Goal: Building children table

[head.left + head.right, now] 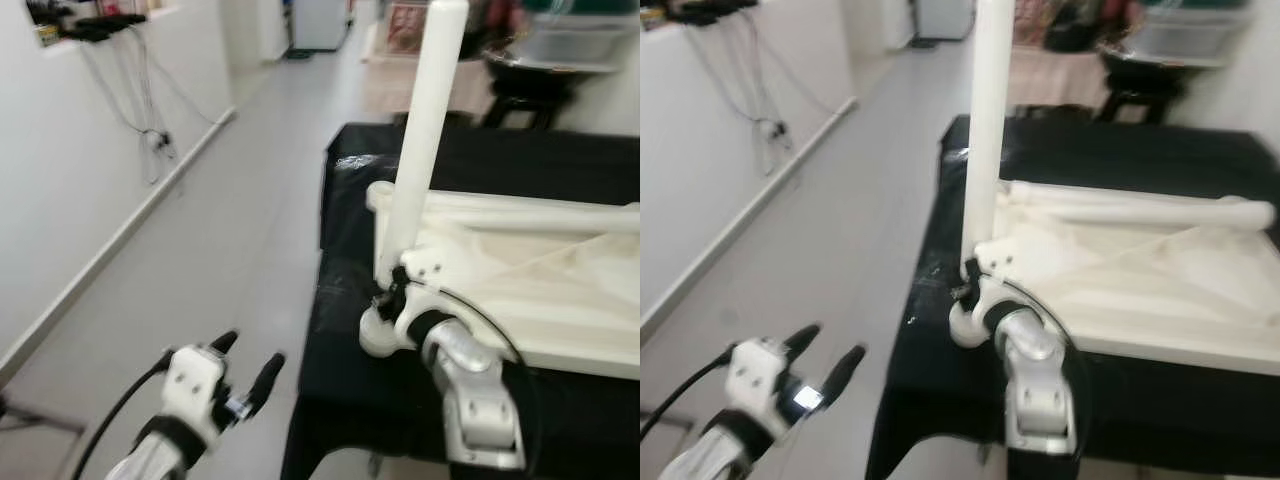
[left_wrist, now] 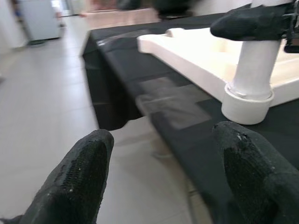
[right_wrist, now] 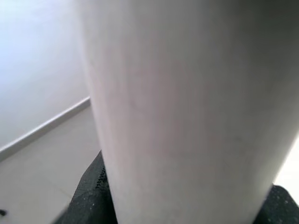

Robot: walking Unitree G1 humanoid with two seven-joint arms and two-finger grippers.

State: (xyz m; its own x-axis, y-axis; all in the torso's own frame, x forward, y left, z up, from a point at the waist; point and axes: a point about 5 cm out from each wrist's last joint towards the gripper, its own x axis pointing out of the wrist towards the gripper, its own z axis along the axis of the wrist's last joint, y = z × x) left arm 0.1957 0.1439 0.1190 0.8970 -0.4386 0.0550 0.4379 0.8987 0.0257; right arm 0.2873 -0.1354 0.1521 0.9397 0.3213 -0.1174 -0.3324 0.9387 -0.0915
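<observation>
Where the right pincer [image 1: 388, 296] grips, the white leg [image 1: 424, 140] stands upright.

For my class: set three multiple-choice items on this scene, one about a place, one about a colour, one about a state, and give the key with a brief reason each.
1. Where does the white table leg stand?
A. on the grey floor
B. at the tabletop's corner, upright
C. lying flat

2. What colour is the cloth under the white tabletop?
A. black
B. red
C. blue

3. The left gripper is:
A. shut on the leg
B. holding a cable
C. open, holding nothing

Key: B, the leg rises from the corner; A, the cloth is black; C, its fingers are apart over the floor, while the right gripper grips the leg.
</observation>
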